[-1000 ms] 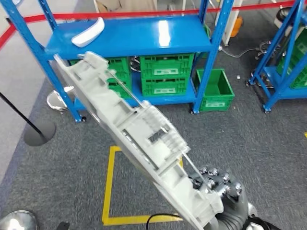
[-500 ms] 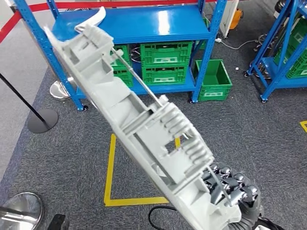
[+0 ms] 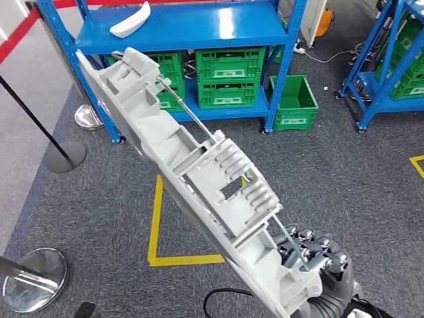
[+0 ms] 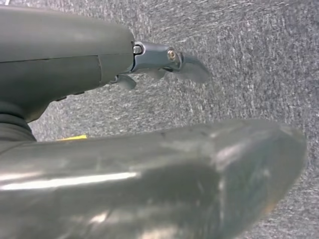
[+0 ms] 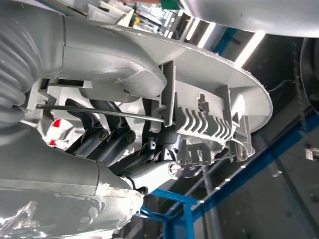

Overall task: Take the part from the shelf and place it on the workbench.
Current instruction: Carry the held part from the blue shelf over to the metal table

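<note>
Carry phase: pick is done, placement is not.

Your right hand (image 3: 313, 255) grasps the long grey ribbed plastic part (image 3: 190, 175) at its near end; fingers (image 5: 109, 142) wrap the moulded ribs beside a thin metal rod (image 3: 187, 114). The part juts up and away to the left, held clear of the carpet, its far tip overlapping the blue shelf (image 3: 185, 30) in the head view.

A second white part (image 3: 131, 21) lies on the shelf's top deck. Green crates (image 3: 227, 83) sit on the deck below.

Left hand (image 4: 165, 59) hangs over the grey carpet (image 3: 340, 172), holding nothing; fingers look loosely extended.

No workbench is in sight, so you likely need to turn and walk to it. Mind the long overhang near the shelf posts and the stanchion (image 3: 37, 122) when you swing round.
</note>
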